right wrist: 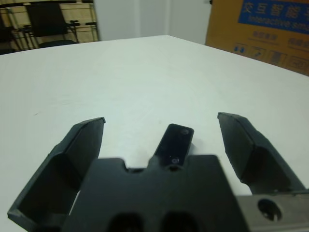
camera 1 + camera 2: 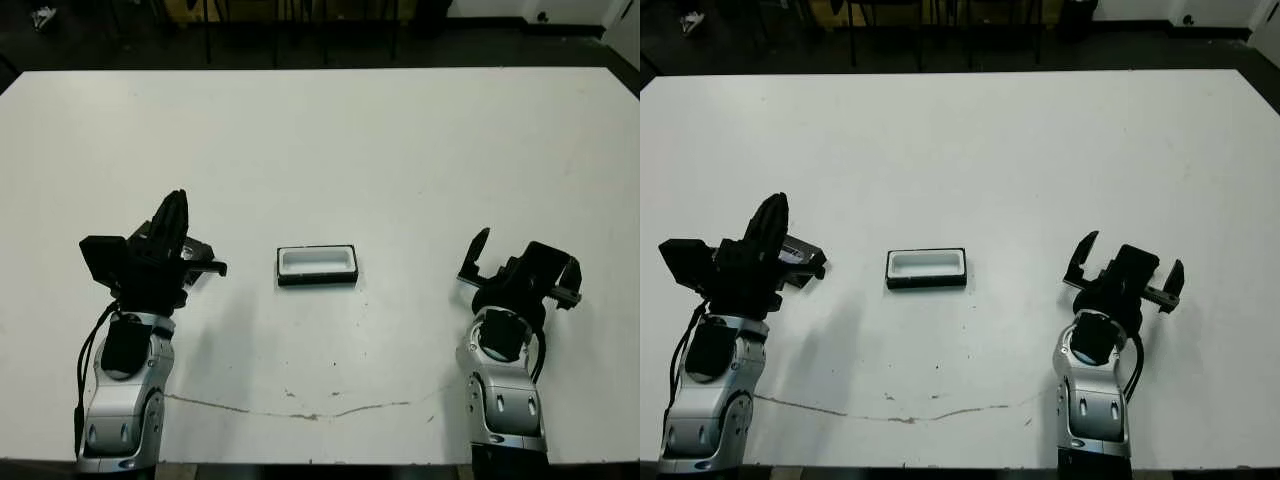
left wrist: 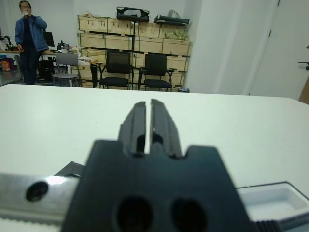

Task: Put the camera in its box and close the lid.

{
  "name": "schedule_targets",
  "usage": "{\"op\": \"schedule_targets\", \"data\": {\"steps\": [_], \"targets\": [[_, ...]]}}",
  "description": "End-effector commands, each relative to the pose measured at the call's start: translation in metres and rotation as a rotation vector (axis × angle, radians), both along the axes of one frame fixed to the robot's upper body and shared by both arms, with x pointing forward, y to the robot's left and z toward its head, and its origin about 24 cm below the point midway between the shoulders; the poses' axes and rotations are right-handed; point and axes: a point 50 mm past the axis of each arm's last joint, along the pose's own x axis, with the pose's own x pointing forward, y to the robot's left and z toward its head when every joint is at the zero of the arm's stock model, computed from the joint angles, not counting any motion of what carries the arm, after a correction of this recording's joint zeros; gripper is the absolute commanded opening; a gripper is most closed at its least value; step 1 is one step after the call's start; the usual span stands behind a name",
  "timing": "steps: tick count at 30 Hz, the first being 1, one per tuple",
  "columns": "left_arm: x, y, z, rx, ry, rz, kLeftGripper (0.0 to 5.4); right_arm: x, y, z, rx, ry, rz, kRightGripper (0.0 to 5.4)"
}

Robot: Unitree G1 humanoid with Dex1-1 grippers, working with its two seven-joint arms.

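- The box [image 2: 317, 265] sits empty in the middle of the counter [image 2: 400, 150].
- The camera [image 1: 175, 142] lies between the right claw's [image 1: 164, 140] wide-apart fingers.
- The left claw [image 3: 149, 126] is pressed together, holding nothing.
- Nothing is packed yet.

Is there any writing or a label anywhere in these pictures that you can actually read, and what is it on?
Cardboard box beyond the table in the right wrist view: blue panel with white Chinese characters and a Latin word beneath, perhaps "interactive", too blurred to be sure.
Small symbols on the same cardboard box: too small to read.
The white-lined box, table and both grippers: no writing visible.
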Motion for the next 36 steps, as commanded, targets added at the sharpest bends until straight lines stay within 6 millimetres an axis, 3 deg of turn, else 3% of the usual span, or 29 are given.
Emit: {"op": "schedule_targets", "data": {"steps": [1, 36], "targets": [[-0.002, 0.004, -0.008, 0.009, 0.038, 0.007, 0.0, 0.003, 0.007, -0.009, 0.059, 0.017, -0.026, 5.39], [-0.002, 0.008, -0.012, 0.004, 0.048, -0.014, 0.0, -0.005, 0.027, -0.055, 0.144, 0.118, -0.107, 5.39]]}}
